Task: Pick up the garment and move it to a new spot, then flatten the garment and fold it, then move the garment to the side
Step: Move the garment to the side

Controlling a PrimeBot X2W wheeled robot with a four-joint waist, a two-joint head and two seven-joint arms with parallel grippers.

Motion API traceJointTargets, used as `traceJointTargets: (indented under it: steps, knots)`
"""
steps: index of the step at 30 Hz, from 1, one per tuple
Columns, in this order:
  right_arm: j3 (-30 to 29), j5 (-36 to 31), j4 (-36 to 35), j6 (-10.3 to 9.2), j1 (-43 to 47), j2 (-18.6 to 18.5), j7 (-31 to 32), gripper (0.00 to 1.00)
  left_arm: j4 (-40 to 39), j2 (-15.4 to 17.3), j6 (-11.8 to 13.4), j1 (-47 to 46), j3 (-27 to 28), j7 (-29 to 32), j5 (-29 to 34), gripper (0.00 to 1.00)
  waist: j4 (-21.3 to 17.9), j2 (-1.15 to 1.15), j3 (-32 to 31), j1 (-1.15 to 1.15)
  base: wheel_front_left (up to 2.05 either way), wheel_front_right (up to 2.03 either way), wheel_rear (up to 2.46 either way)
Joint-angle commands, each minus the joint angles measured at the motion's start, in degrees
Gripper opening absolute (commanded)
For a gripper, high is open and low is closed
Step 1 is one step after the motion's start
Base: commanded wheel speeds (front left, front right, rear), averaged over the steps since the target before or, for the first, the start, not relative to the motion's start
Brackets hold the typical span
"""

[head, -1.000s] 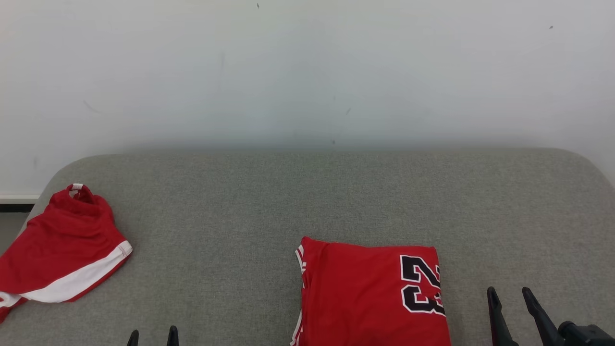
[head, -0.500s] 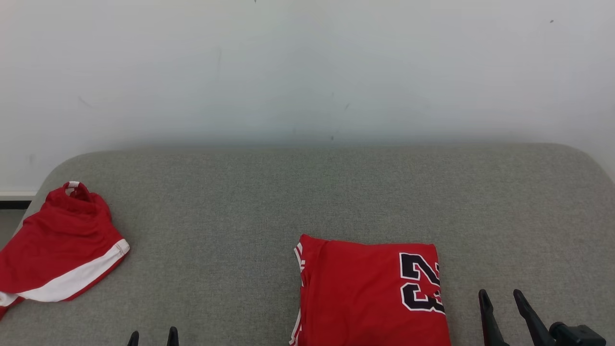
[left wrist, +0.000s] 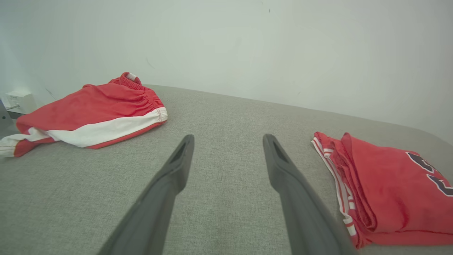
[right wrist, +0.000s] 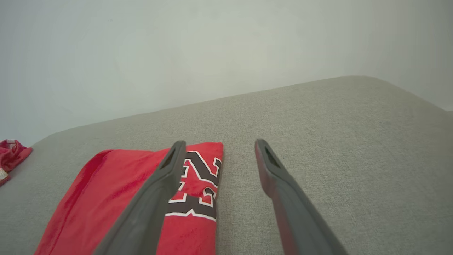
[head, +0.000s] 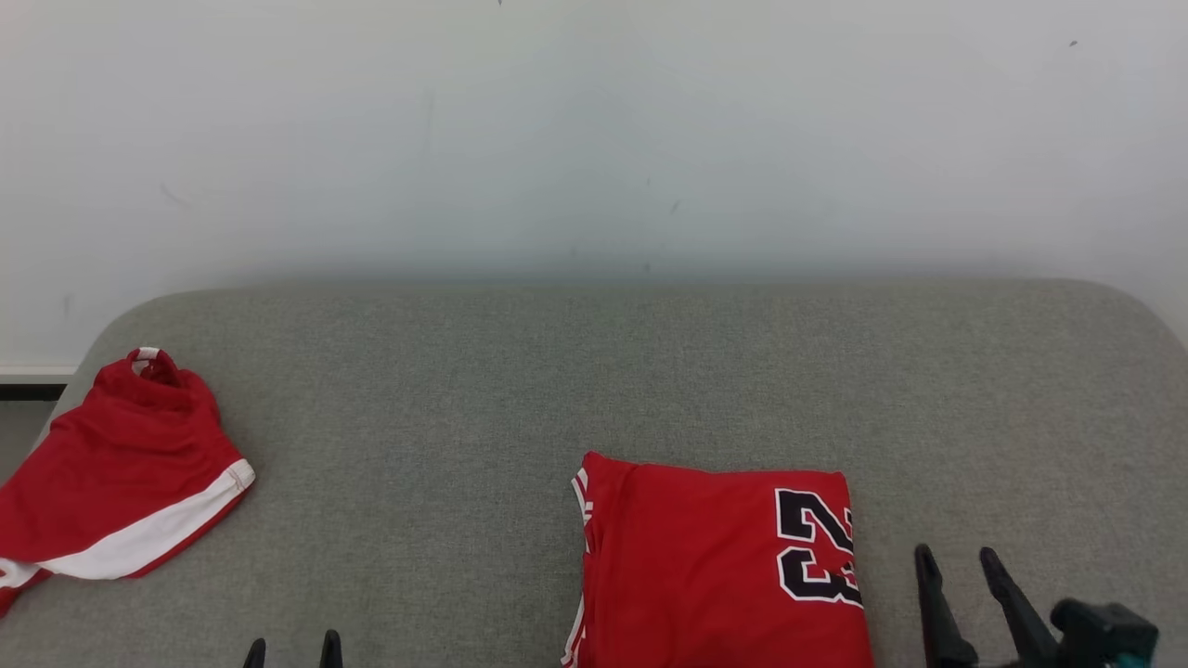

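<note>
So, the jersey [head: 705,566] is folded into a neat rectangle. It's smooth red knit with red-and-white striped trim down its left edge and a black 23 outlined in white on its right part. It lies flat on the near middle of the cushion [head: 557,371], a grey woven-fabric slab with rounded corners, backed by a plain pale wall [head: 594,139]. Way over at the cushion's left end are the shorts [head: 121,482], also red and a bit rumpled, with a gathered elastic waistband and a broad white band.

The left gripper [head: 293,642] hovers over bare fabric between the two garments, jaws wide and holding nothing. The right gripper [head: 957,554] is just right of the jersey, jaws wide and empty too. In the right wrist view one dark tapered finger [right wrist: 155,198] overlaps the number.
</note>
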Motion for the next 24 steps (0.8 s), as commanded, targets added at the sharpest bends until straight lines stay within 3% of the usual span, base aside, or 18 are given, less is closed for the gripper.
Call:
traceJointTargets:
  steps: [1,4,8,9,14,17,24]
  knots:
    - [0.1,1.0,0.2,-0.13,-1.6,0.5,1.6,1.0,-0.3,0.0,-0.1,0.4,0.5,-0.2,-0.3,1.0,-0.4,0.0,0.4,0.0,0.0,0.0,0.0]
    - [-0.2,1.9,2.1,-0.13,-4.5,0.6,9.6,1.0,-0.3,0.0,-0.1,0.6,0.6,-0.2,-0.2,1.0,-0.9,0.0,0.8,0.0,0.0,0.0,0.0]
    - [-2.2,0.1,4.4,-0.13,-10.0,1.3,25.8,1.0,-0.3,0.0,-0.1,-0.5,0.7,-0.2,-0.5,1.0,-1.0,0.0,1.7,0.0,0.0,0.0,0.0]
    - [-3.0,-0.8,4.8,-0.13,-12.2,2.0,33.4,1.0,-0.4,0.0,-0.1,-0.9,0.5,-0.2,-0.6,1.0,-0.7,0.0,2.2,0.0,0.0,0.0,0.0]
    - [-4.8,-2.0,4.6,-0.13,-15.9,3.0,46.3,1.0,-0.2,0.0,-0.1,-1.5,-0.6,-0.2,-0.9,1.0,0.7,0.0,3.6,0.0,0.0,0.0,0.0]
    - [-5.3,-2.7,4.6,-0.13,-17.3,3.3,51.5,1.0,-0.3,0.0,-0.1,-1.9,-1.0,-0.2,-1.1,1.0,1.7,0.0,4.9,0.0,0.0,0.0,0.0]
    - [-7.0,-5.3,6.6,-0.13,-19.6,3.6,54.4,1.0,-0.6,0.0,-0.1,-4.1,-2.0,-0.2,-1.2,1.0,4.2,0.0,8.4,0.0,0.0,0.0,0.0]
